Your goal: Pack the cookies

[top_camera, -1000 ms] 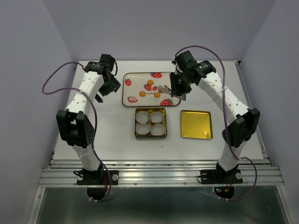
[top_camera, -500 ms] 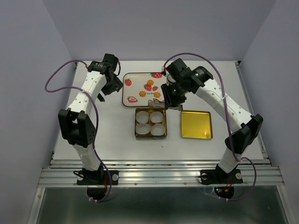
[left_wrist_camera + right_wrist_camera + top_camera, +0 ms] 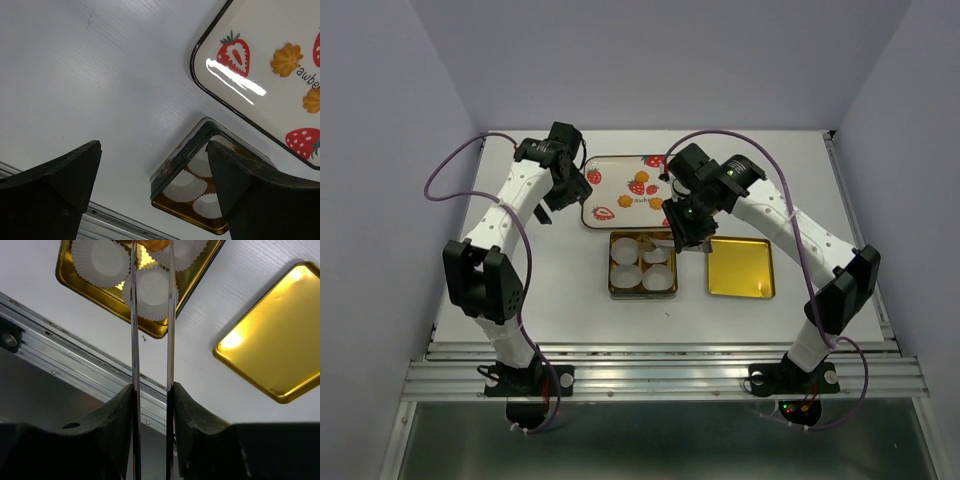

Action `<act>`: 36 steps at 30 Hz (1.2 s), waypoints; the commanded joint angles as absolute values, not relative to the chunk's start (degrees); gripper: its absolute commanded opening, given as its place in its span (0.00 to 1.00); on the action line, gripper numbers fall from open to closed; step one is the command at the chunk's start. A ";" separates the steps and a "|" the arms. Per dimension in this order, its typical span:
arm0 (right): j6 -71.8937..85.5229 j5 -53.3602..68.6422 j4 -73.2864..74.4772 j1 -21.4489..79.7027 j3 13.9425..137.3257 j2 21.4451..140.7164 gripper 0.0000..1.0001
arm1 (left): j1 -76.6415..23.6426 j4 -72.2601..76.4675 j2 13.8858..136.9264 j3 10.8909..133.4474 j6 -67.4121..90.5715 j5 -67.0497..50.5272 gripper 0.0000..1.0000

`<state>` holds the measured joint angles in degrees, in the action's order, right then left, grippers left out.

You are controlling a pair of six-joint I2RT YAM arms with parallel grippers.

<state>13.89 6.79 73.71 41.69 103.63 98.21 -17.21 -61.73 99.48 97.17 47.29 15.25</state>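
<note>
My right gripper (image 3: 152,390) is shut on a pair of metal tongs (image 3: 134,315). The tongs pinch one orange-yellow cookie (image 3: 152,244) at their tips, above the white paper cups (image 3: 150,292) in the gold tin (image 3: 90,287). In the top view this gripper (image 3: 682,225) hangs at the tin's (image 3: 611,268) back right corner. Other cookies (image 3: 642,176) lie on the strawberry-printed tray (image 3: 610,165). My left gripper (image 3: 152,150) is open and empty, held above the table left of the tray. Its view shows two cookies (image 3: 286,52) on the tray (image 3: 200,75) and the tin (image 3: 165,172).
The gold lid (image 3: 740,267) lies face up just right of the tin, and also shows in the right wrist view (image 3: 270,355). The table's metal front rail (image 3: 60,355) runs close below the tin. Grey walls close in the table at left, right and back.
My right arm has swung from over the tray down to the tin, carrying the tongs and a cookie. My left arm has shifted a little right toward the tray.
</note>
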 commanded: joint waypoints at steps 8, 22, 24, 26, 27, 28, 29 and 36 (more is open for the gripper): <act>13.09 4.74 71.90 42.10 103.81 98.09 0.36 | -18.37 -61.70 95.63 94.66 46.58 14.59 0.99; 12.13 2.28 70.05 42.10 101.77 98.26 0.37 | -18.81 -61.27 92.73 91.33 47.81 14.59 0.99; 12.04 2.29 69.61 42.10 102.04 98.61 0.37 | -18.81 -61.08 92.81 90.79 47.46 14.24 0.99; 11.78 1.93 69.08 42.10 102.04 99.14 0.37 | -18.81 -61.26 93.16 90.79 47.20 14.33 0.99; 11.69 1.93 68.82 42.10 101.95 99.31 0.37 | -18.81 -61.35 93.16 90.97 47.11 14.50 0.99; 11.78 2.19 68.56 42.10 101.87 99.49 0.37 | -18.81 -61.43 93.08 91.23 46.94 14.76 0.99; 11.95 2.46 68.38 42.10 101.78 99.58 0.37 | -18.81 -61.44 92.90 91.23 46.85 15.03 0.99; 11.87 2.29 68.29 42.10 101.69 100.28 0.37 | -18.81 -61.96 92.55 90.70 47.02 15.29 0.99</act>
<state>12.80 2.98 70.87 41.69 101.16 100.47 -18.63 -60.95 95.11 91.35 47.40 13.76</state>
